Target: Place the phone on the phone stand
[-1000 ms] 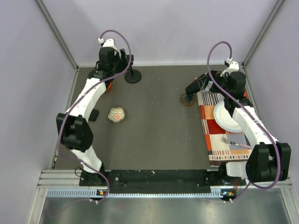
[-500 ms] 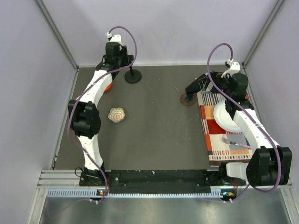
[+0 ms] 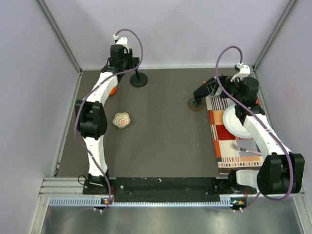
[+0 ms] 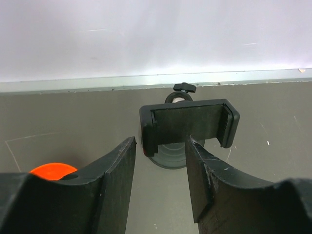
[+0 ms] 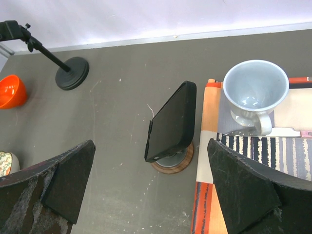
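The phone stand (image 3: 139, 79) is black, with a round base, thin stem and small clamp head, and stands at the far left by the back wall. My left gripper (image 3: 129, 62) is open and empty right in front of the head. In the left wrist view the clamp head (image 4: 189, 124) faces my open left gripper (image 4: 161, 148) at fingertip range. The stand also shows in the right wrist view (image 5: 71, 72). The phone is not visible; my left arm's elbow (image 3: 90, 119) covers the table at the left. My right gripper (image 3: 204, 90) is open and empty.
A black slab on a brown disc foot (image 5: 171, 124) stands between my right fingers (image 5: 68, 180), also in the top view (image 3: 196, 103). An orange bowl (image 3: 113, 90), a patterned ball (image 3: 122, 120), and a striped mat (image 3: 234, 146) with white plate (image 3: 238, 122), fork (image 3: 246, 148) and cup (image 5: 253, 90).
My left arm reached further to the back and its elbow swung over the spot where a flat black rectangle lay a second ago. The right arm barely moved.
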`<state>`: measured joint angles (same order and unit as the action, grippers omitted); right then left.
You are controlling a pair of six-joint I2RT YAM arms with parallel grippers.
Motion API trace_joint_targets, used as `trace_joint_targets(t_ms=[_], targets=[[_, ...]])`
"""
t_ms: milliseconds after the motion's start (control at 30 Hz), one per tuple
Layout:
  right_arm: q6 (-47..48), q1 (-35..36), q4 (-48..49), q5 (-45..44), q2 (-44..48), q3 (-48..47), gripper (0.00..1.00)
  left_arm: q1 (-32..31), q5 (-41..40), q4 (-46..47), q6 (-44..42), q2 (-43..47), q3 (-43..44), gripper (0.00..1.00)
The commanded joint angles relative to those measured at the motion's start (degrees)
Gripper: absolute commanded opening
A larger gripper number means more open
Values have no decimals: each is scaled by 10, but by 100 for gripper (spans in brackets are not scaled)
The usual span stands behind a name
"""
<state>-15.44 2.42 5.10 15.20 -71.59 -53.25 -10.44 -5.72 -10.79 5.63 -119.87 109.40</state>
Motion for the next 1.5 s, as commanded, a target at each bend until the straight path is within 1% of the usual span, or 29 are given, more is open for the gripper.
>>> trace_joint_targets(t_ms=[0,67,100,167,200,233,267,333,367,433,533,600,633,733,767,800,833,867,933,967,1000,1033,1100,1167,1233,1267,1300,1400,1467], targets=[[8,-9,31,9,7,-1,99,18,48,37,6,-9,30,49],[8,-10,32,10,5,-1,99,21,71,52,10,-8,19,47],[8,-9,32,11,5,-2,99,21,69,53,11,-7,19,46],[8,-10,32,12,4,-1,99,22,70,59,10,-7,17,40],[8,-9,33,12,3,-1,99,22,79,62,6,-6,15,36],[9,-9,32,12,2,-2,99,22,82,67,5,-4,8,27],[8,-10,32,12,2,-2,99,22,86,78,4,0,3,21],[9,-10,32,13,1,-2,99,21,96,89,3,6,-13,11],[9,-10,32,13,0,-2,99,20,100,96,1,10,-16,9],[8,-10,32,14,0,-3,99,18,102,96,2,16,-24,1],[8,-9,32,13,3,-3,99,13,100,101,18,39,-45,0],[8,-9,32,14,5,-3,99,0,64,89,52,62,-56,0],[7,-10,32,15,6,-3,99,-5,24,82,64,73,-61,0],[2,-9,32,18,9,-4,99,-37,-30,52,89,135,-91,0],[1,-10,29,19,10,-4,99,-57,-86,41,101,148,-101,0],[-1,-9,28,19,15,-4,99,-64,-113,29,111,162,-121,0],[-4,-9,26,19,17,-4,99,-71,-132,-4,130,189,-131,0],[-7,-10,25,19,19,-3,98,-80,-147,-29,179,201,-140,0],[-10,-8,20,24,28,-1,98,-86,-140,-80,228,244,-181,0],[-13,-7,11,25,31,0,97,-97,-144,-89,264,261,-199,0],[-14,-7,5,25,40,3,97,-106,-155,-95,278,279,-242,0],[-13,-3,-1,23,46,5,96,-117,-169,-95,286,315,-264,0],[-9,18,-18,12,57,18,96,-150,-204,-115,306,345,-304,0],[-12,57,-24,-5,73,34,95,-189,-231,-161,333,380,-319,0],[-21,91,-13,-13,84,41,94,-215,-267,-182,351,408,-326,0],[-24,107,-9,-19,84,41,94,-243,-281,-191,352,419,-331,0],[-26,140,-7,-25,84,29,94,-259,-308,-194,349,428,-342,0],[-18,197,-11,-39,76,4,94,-317,-353,-216,352,453,-365,0],[-16,220,4,-40,68,0,94,-361,-407,-223,361,466,-379,0]])
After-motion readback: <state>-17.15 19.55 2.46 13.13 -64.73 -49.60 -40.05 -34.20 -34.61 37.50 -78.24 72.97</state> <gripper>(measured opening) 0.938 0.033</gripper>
